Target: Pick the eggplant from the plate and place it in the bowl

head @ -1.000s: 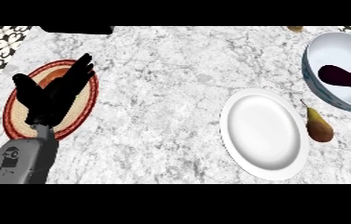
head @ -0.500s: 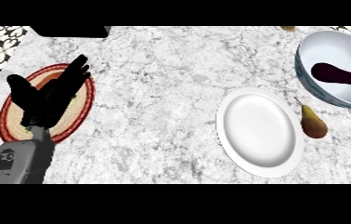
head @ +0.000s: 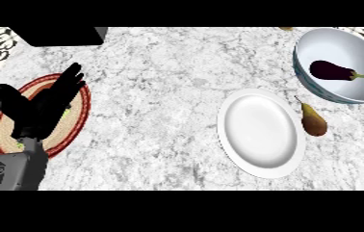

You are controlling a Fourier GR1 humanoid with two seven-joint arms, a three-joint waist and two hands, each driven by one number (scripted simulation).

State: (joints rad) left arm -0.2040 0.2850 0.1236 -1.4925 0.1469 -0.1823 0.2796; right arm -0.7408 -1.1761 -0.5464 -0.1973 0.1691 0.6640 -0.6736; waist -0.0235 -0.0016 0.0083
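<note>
One eggplant point(head: 332, 71) lies in the bowl point(head: 313, 43), beside a white plate point(head: 261, 134) on the bench point(head: 171, 72). Left hand point(head: 39, 108) rests, fingers straight and apart.

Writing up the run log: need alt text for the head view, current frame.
A dark purple eggplant lies inside a bowl at the counter's upper right; a bare white plate sits centre-right with a brown pear beside it. The left hand rests open over a red-rimmed woven mat at far left.

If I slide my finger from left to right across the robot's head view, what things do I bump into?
Left hand over a mat → plate → pear → bowl holding the eggplant.
</note>
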